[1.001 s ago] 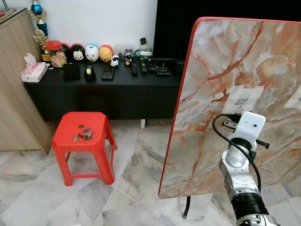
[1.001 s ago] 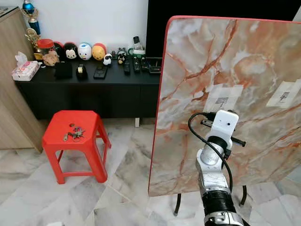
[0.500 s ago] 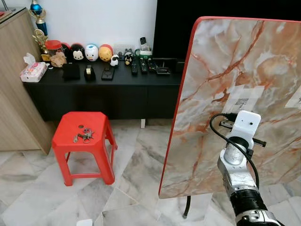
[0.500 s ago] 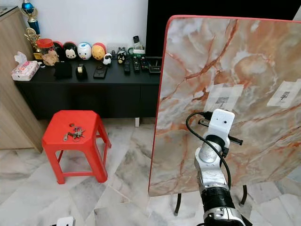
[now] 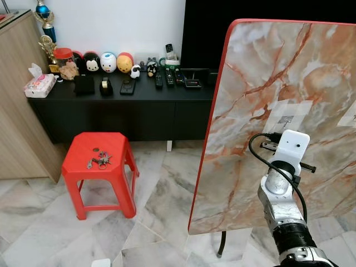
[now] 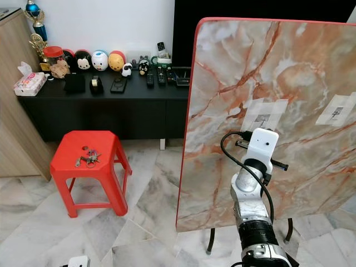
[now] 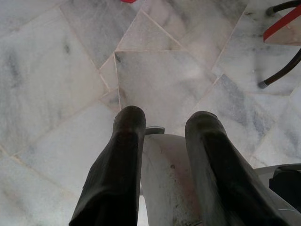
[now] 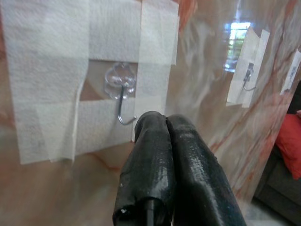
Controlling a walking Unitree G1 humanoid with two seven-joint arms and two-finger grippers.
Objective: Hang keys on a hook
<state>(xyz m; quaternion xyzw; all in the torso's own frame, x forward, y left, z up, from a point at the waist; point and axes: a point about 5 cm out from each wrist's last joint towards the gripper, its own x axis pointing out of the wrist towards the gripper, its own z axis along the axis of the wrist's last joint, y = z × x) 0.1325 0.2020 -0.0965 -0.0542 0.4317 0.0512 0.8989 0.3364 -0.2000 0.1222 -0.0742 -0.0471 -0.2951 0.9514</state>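
Red stool (image 5: 99, 153) on marble floor (image 5: 161, 217); keys (image 5: 99, 161) on seat.

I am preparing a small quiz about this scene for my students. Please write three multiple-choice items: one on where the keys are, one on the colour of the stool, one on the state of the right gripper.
1. Where are the keys?
A. on the stool
B. hanging on the hook
C. on the black cabinet

2. What colour is the stool?
A. blue
B. red
C. white

3. How are the fingers of the right gripper?
A. wide open
B. pressed together, holding nothing
C. clamped on the keys

Answers:
1. A, the bunch lies on the stool's seat, far from the marble board.
2. B, seat and legs are bright red.
3. B, in the right wrist view the two black fingers touch, with nothing between them, just beside the taped hook.
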